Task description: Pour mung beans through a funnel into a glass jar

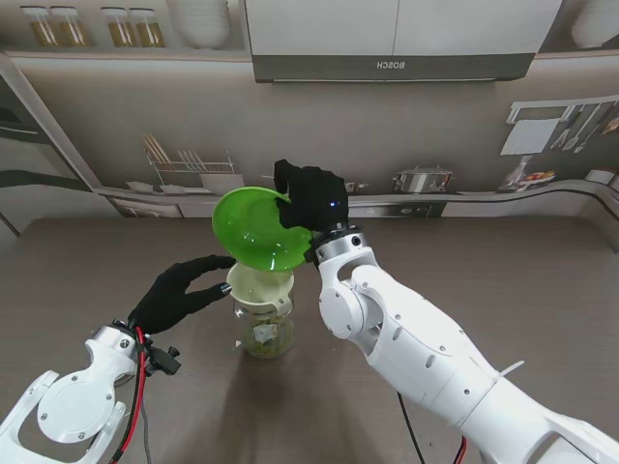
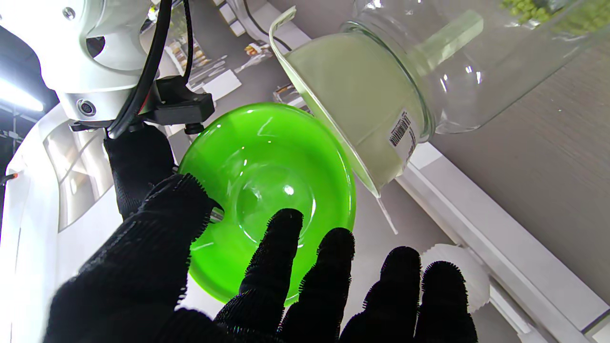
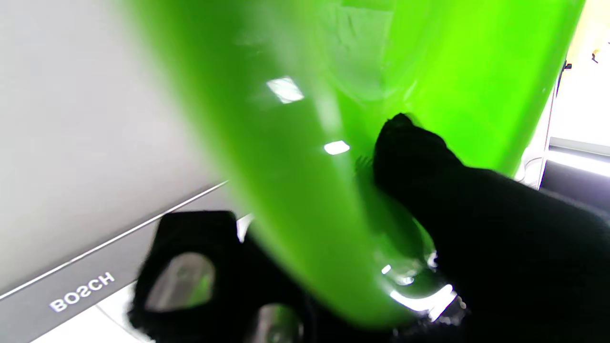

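Glass jar (image 1: 264, 327): upright on the surface (image 1: 503, 280), mung beans (image 1: 261, 338) at its bottom, pale funnel (image 1: 259, 285) seated in its mouth. Green bowl (image 1: 254, 228): tilted above the funnel, gripped at its rim by the right hand (image 1: 311, 196). Left hand (image 1: 181, 292): fingers spread, fingertips (image 1: 221, 263) beside the funnel, holding nothing.

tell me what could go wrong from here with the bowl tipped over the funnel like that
1. The green bowl, gripped by the right hand, is tipped steeply above the funnel; its rim is wider than the funnel mouth, so any remaining beans might spill past it.
2. The left hand has its fingers spread beside the funnel, apparently not gripping, so a knock from the bowl could tilt the funnel or the glass jar.
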Motion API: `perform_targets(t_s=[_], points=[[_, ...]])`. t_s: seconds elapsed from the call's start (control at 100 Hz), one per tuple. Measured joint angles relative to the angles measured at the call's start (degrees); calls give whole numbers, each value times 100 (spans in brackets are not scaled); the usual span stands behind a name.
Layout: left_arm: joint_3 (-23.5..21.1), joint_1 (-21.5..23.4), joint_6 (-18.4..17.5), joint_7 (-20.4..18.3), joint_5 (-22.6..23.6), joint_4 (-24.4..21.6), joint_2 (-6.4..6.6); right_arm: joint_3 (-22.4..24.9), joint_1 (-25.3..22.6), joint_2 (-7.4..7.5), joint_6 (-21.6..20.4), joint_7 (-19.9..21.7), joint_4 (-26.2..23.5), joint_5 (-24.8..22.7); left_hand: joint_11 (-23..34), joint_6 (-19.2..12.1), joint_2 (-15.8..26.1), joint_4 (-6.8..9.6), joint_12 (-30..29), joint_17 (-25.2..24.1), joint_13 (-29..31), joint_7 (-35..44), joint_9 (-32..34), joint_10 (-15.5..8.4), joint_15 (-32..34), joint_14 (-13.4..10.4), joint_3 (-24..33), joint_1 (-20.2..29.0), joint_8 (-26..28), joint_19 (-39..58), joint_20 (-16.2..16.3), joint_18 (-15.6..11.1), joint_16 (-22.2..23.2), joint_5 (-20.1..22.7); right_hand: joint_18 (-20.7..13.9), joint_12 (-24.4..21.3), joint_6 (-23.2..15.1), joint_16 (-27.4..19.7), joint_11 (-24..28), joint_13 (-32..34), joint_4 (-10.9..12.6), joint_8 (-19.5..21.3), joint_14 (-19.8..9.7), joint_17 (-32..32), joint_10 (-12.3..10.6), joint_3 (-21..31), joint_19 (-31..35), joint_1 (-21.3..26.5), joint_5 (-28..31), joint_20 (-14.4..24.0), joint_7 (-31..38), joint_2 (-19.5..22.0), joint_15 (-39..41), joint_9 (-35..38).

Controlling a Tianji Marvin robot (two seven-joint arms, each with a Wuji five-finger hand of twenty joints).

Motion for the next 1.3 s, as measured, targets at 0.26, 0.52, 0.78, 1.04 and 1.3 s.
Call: perform_targets(t_s=[0.26, 0.52, 0.78, 1.04, 1.3], points=[[21, -4, 7, -1, -13, 0, 0, 86, -63, 29, 87, 101, -150, 18, 0, 0, 0, 0, 0, 0, 0, 0, 0, 0, 0, 0, 0, 1, 0, 0, 0, 0, 0, 0, 0, -4, -2, 0, -1, 0, 0, 0, 0, 0, 0, 0, 0, 0, -2, 0, 3, 0, 0, 0], [25, -11, -27, 0, -18, 7, 0, 201, -149, 36, 183, 216, -301, 207, -8, 0, 0, 0, 1, 0, 0, 1, 68, 0, 0, 1, -1, 1, 0, 0, 0, 0, 0, 0, 0, -5, -3, 0, -1, 0, 0, 0, 0, 1, 0, 0, 0, 0, -2, -1, 4, 1, 0, 0], [31, -15, -64, 1, -38, 8, 0, 478, -334, 10, 514, 538, -675, 778, -8, 1, 0, 0, 1, 0, 0, 1, 68, 0, 0, 1, -1, 1, 0, 0, 0, 0, 0, 0, 0, -13, -3, -1, -1, 0, -1, 0, 0, 1, 0, -3, 0, 0, -3, -1, 4, 1, 0, 0], [25, -12, -80, 5, -37, 9, 1, 649, -420, -6, 727, 777, -838, 1151, -8, 3, 0, 0, 1, -1, 0, 1, 68, 0, 0, 1, -1, 1, 0, 0, 0, 0, 0, 0, 0, -22, -3, -1, -1, 0, -1, 0, 0, 1, 0, -14, 0, 0, -4, -1, 4, 1, 0, 0], [24, -9, -76, 6, -31, 5, 1, 776, -468, -29, 891, 864, -886, 1527, -8, 7, 0, 0, 1, -1, 0, 1, 68, 0, 0, 2, -3, 1, 0, 0, 0, 0, 0, 1, 0, -28, -3, -1, -1, 0, -1, 0, -1, 1, 0, -15, 0, 0, -5, -1, 4, 1, 0, 0]])
